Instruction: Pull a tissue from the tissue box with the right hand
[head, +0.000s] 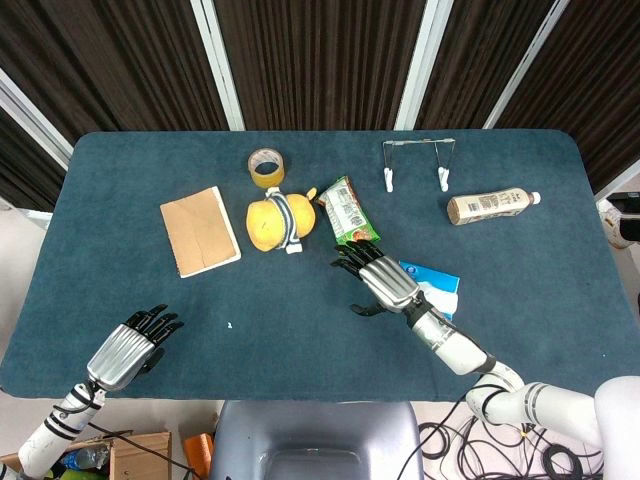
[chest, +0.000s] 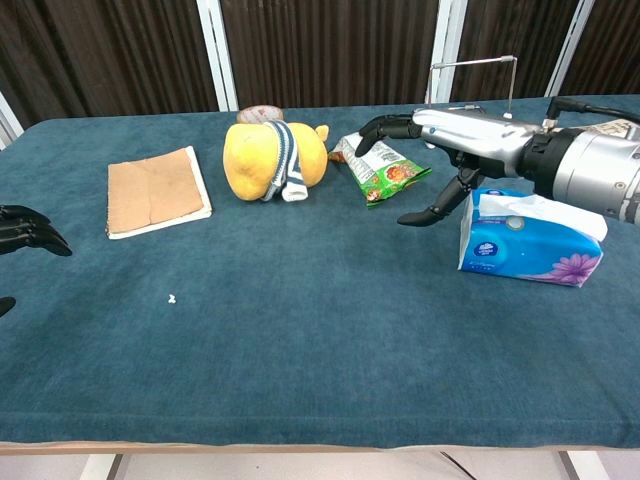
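Note:
The blue tissue pack (chest: 530, 242) lies on the table at the right, with white tissue (chest: 540, 207) bunched along its top. In the head view most of the tissue pack (head: 440, 285) is covered by my right forearm. My right hand (chest: 440, 140) hovers above and just left of the pack, fingers spread and holding nothing; the head view shows this right hand (head: 380, 280) past the pack's left end. My left hand (head: 135, 345) rests open near the table's front left edge, and only the fingertips (chest: 25, 228) of it show in the chest view.
A green snack bag (head: 348, 210) lies just beyond my right hand. A yellow plush toy (head: 278, 222), a tape roll (head: 266, 166), a brown notebook (head: 199, 231), a bottle (head: 490, 206) and a wire rack (head: 418, 162) sit across the back half.

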